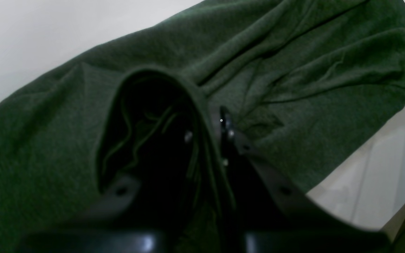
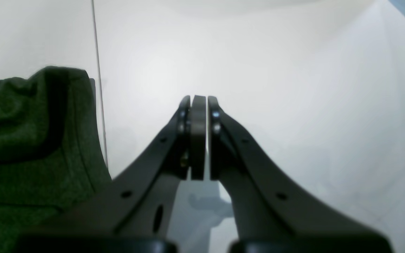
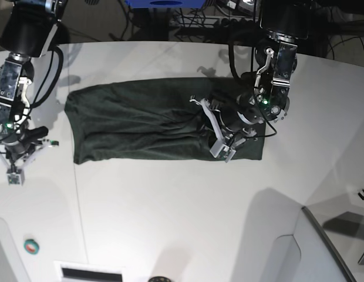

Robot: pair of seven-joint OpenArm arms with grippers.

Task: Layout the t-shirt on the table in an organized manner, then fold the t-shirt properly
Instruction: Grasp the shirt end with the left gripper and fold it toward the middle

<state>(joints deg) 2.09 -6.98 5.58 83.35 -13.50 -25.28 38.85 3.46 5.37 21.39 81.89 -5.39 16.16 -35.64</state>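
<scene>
The dark green t-shirt (image 3: 141,120) lies on the white table (image 3: 170,223) as a long, wrinkled band running left to right. My left gripper (image 3: 220,126) is down on its right part. In the left wrist view the left gripper (image 1: 206,130) is shut on a raised fold of the t-shirt (image 1: 294,70), and cloth drapes over one finger and hides it. My right gripper (image 3: 17,150) stands off the shirt's left end. Its fingers (image 2: 199,102) are shut with nothing between them, above bare table (image 2: 294,88), with the t-shirt (image 2: 19,140) edge to their left.
A thin dark seam (image 2: 98,88) crosses the table beside the shirt's left end. A small green-ringed object (image 3: 31,247) and a dark slot (image 3: 91,273) sit near the front left edge. A grey panel (image 3: 323,247) fills the front right corner. Cables and equipment line the back edge.
</scene>
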